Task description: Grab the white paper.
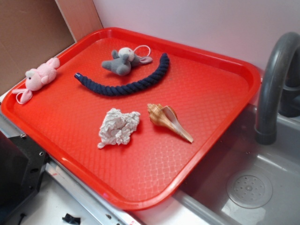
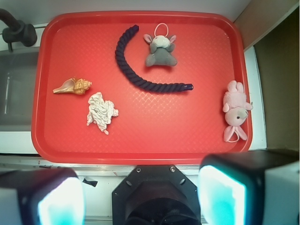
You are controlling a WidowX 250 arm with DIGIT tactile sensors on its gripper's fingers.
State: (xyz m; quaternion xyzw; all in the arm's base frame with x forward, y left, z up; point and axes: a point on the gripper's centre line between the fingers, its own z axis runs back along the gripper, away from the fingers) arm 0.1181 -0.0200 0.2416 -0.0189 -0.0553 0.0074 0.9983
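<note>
A red tray [image 1: 220, 101] lay on the counter, one corner projecting over a grey sink [image 1: 262, 187] fitted with a dark grey faucet [image 1: 272, 89]. Brown cardboard [image 1: 33, 33] stood behind the tray's far left side.

In the wrist view the gripper [image 2: 140, 199] hung above the counter at the tray's near edge, outside the tray. Its two fingers [image 2: 220, 194] stood wide apart at the bottom of that view with nothing between them; the jaws were spread and empty.

On the tray, a dark blue rope [image 1: 124, 84] lay in a curve across the far half. A grey plush toy [image 1: 123, 61] with a white loop lay just beyond the rope, within its bend. A pink plush toy [image 1: 40, 77] rested against the tray's left rim, well apart from the other items.

The white paper [image 1: 118, 127], a crumpled wad, sat near the middle of the tray, on the near side of the rope and clear of it. A tan seashell [image 1: 168, 121] lay just beside the paper on its sink side, not touching it. The gripper was well apart from the paper, and nothing touched the paper.
</note>
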